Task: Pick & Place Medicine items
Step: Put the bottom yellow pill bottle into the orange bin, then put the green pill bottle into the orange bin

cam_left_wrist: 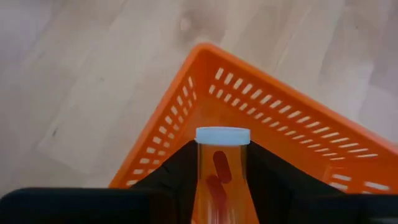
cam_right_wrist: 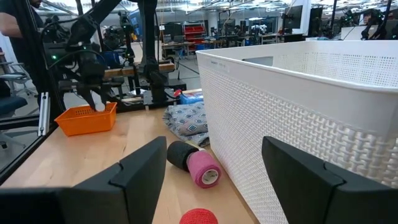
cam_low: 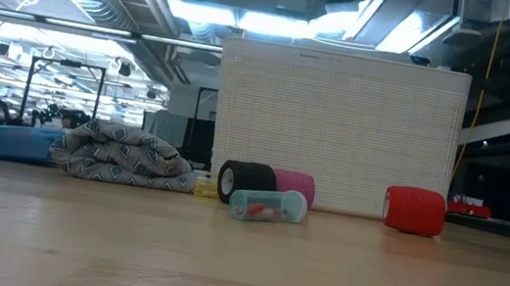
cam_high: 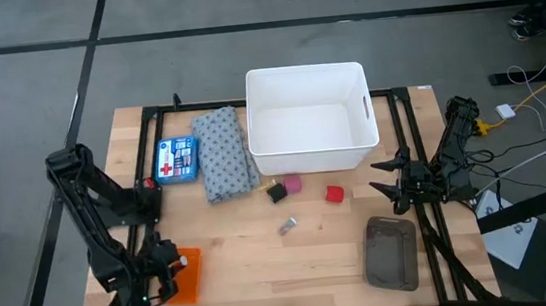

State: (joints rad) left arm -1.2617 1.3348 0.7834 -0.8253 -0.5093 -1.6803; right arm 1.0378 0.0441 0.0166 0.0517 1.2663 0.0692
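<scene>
An amber vial [cam_left_wrist: 222, 174] with a white cap and red pills inside sits between the fingers of my left gripper [cam_left_wrist: 222, 155]. It hangs over a corner of the orange basket [cam_left_wrist: 292, 134] at the table's near left [cam_high: 184, 274]. The flat blue box with a red cross [cam_high: 176, 159] lies at the far left, beside the grey cloth [cam_high: 223, 153]. A small silvery piece [cam_high: 287, 226] lies on its side mid-table [cam_low: 267, 205]. My right gripper [cam_right_wrist: 214, 146] waits open at the table's right [cam_high: 388, 177]. My left gripper pinches the vial's amber body [cam_left_wrist: 205, 186] between its two fingers. The fingers lie along the vial, and the white cap [cam_left_wrist: 222, 135] sticks out past their tips. They slant down from above. The vial is lifted clear, cap pointing down toward the basket.
A white bin [cam_high: 308, 117] stands at the far middle. In front of it lie black [cam_high: 277, 191], pink [cam_high: 294, 183] and red [cam_high: 333, 194] rolls. A grey tray [cam_high: 391, 252] sits at the near right. Bare wood lies between the basket and the tray.
</scene>
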